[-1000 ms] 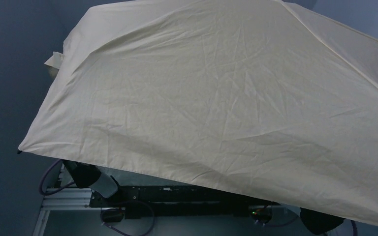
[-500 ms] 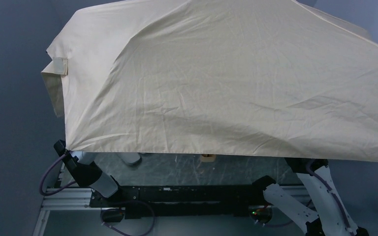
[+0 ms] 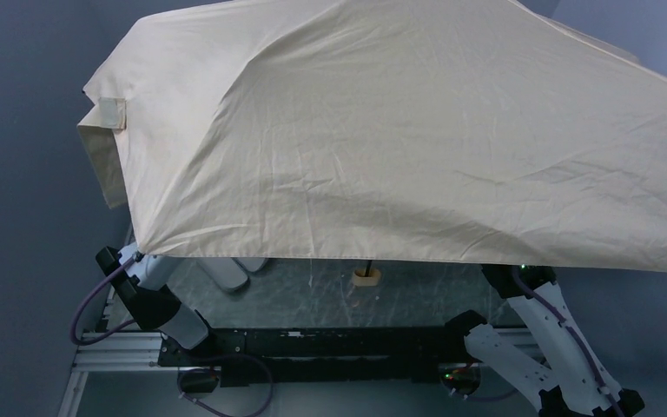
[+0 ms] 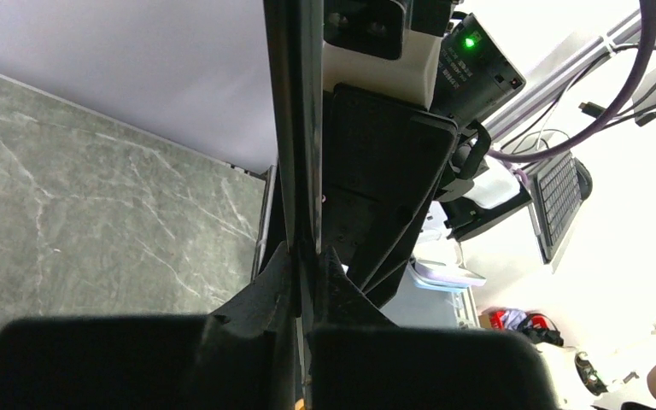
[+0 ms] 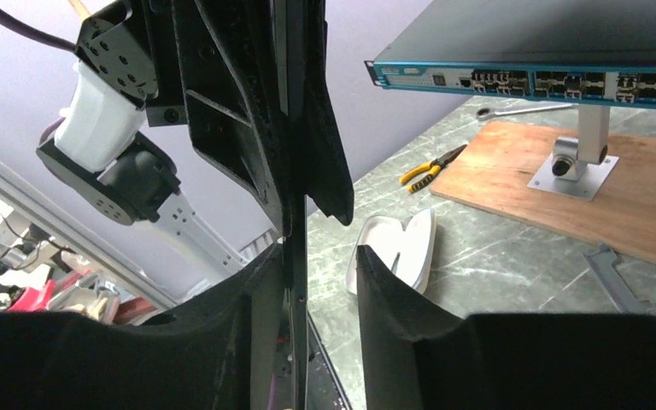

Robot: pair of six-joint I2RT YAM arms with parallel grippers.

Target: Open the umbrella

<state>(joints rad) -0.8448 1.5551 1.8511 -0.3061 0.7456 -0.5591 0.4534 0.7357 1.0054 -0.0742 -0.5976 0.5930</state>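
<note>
The umbrella [image 3: 399, 130] stood open, its cream canopy [image 3: 504, 174] spread wide above the counter [image 3: 313, 300] and hiding both claws from the overhead camera. Under the near hem, the small tan handle [image 3: 366, 276] showed low over the counter, with the thin black shaft rising from it into the shade of the fabric. Whether the handle touched the surface could not be told.

In the left wrist view, the left claw [image 4: 306, 260] was clenched on the shaft [image 4: 299, 128], the two fingertips pressed to either side of it with no gap. The shaft ran straight out from between them, past the black body of the other arm.

In the right wrist view, the right claw [image 5: 316, 260] sat around the same shaft [image 5: 295, 325] but was not clamped on it. The shaft lay close against one finger, while the other finger [image 5: 376, 282] stood apart from it with the counter visible in the gap. The left claw's black body showed further along the shaft.

A whitish case shell [image 5: 397, 248] lay on the counter beyond the right claw. Yellow-handled pliers [image 5: 431, 166] and a wooden board [image 5: 564, 201] lay farther off.
</note>
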